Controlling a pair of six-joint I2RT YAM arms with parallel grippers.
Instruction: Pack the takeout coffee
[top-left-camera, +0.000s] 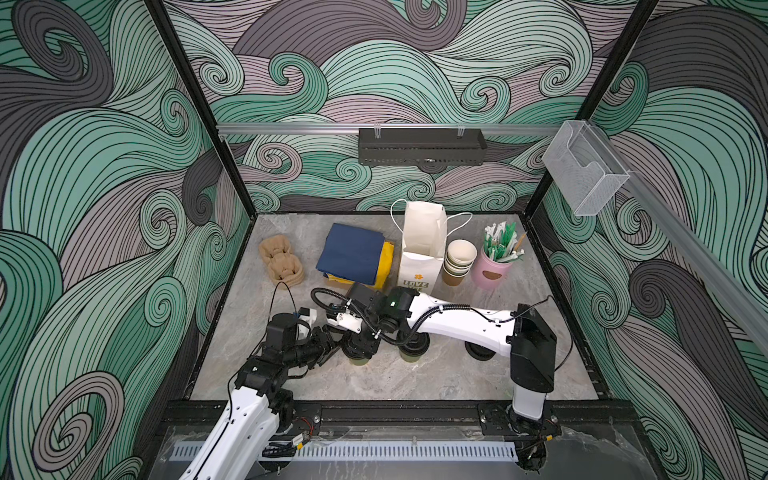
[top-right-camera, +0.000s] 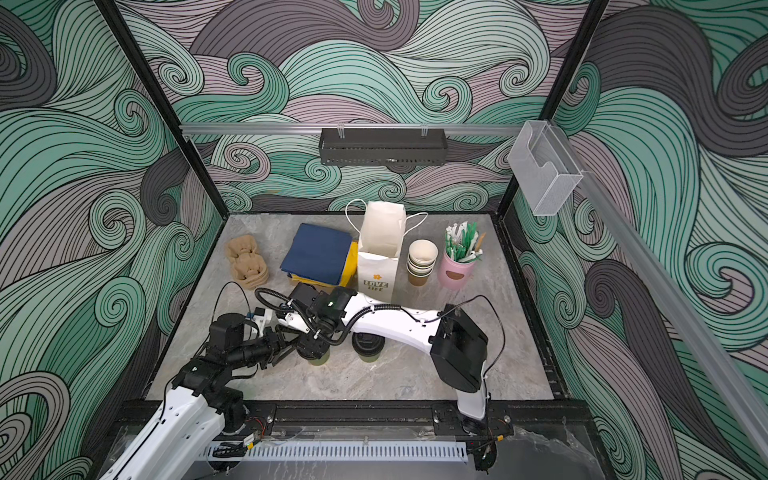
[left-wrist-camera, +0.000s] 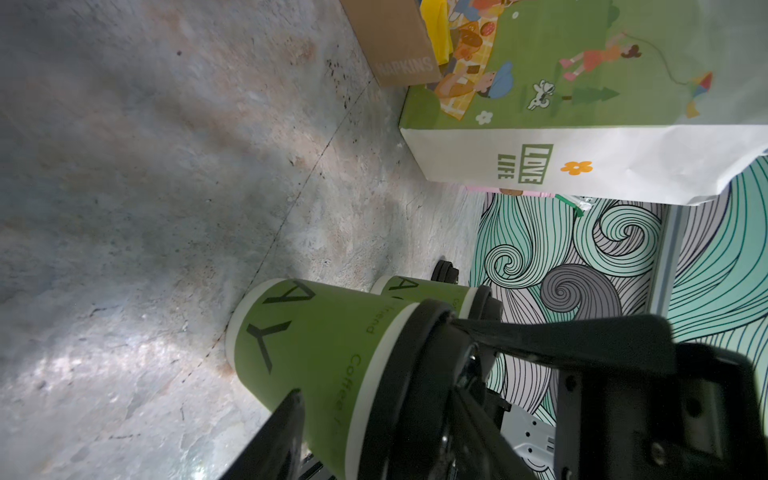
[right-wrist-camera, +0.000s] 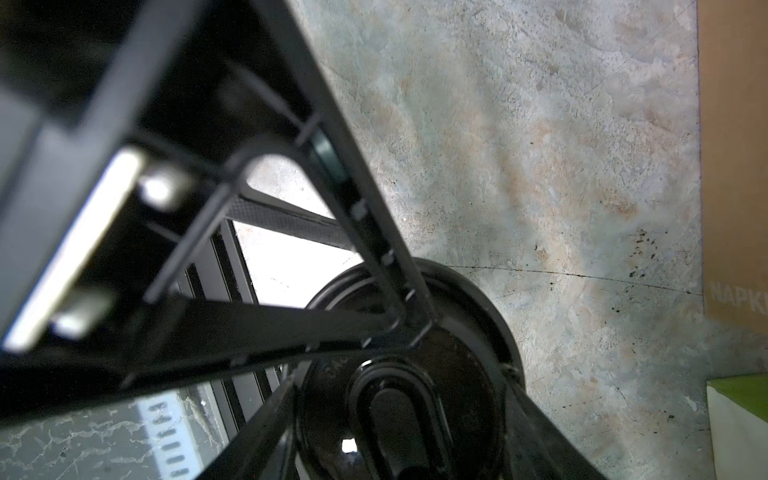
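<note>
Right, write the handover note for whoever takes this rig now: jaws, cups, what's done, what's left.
Left gripper: jaws apart at the side of the left capped cup; no firm grip evident.
Right gripper: reaching across, jaws straddling that cup's lid from above; clamped or not, unclear.
Right capped cup: upright on the table beside the left one, untouched.
Paper bag: standing open behind the cups.
Done: nothing packed.
Left: both cups into the bag.
</note>
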